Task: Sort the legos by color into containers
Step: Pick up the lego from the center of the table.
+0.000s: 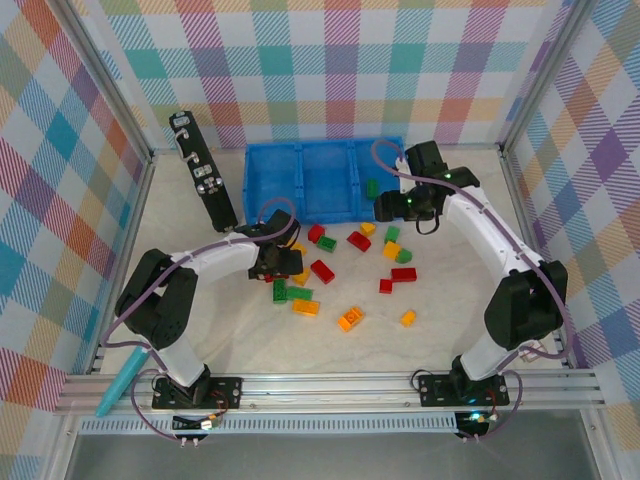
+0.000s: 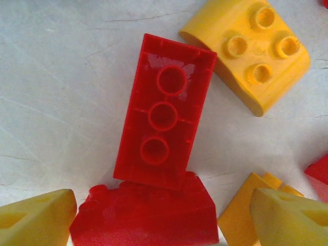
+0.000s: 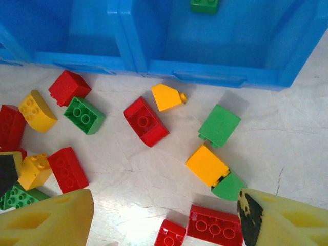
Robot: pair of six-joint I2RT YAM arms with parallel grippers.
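Hung low with left gripper (image 2: pixel 164 220) spread wide and empty; faced upturned red lego (image 2: pixel 163 113), long axis from 1 to 7 o'clock.

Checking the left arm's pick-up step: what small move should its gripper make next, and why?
Probably lower the left gripper and close on the red sloped plastic brick. It lies between the open yellow fingertips, not yet gripped, with an upturned red brick abutting its far side.
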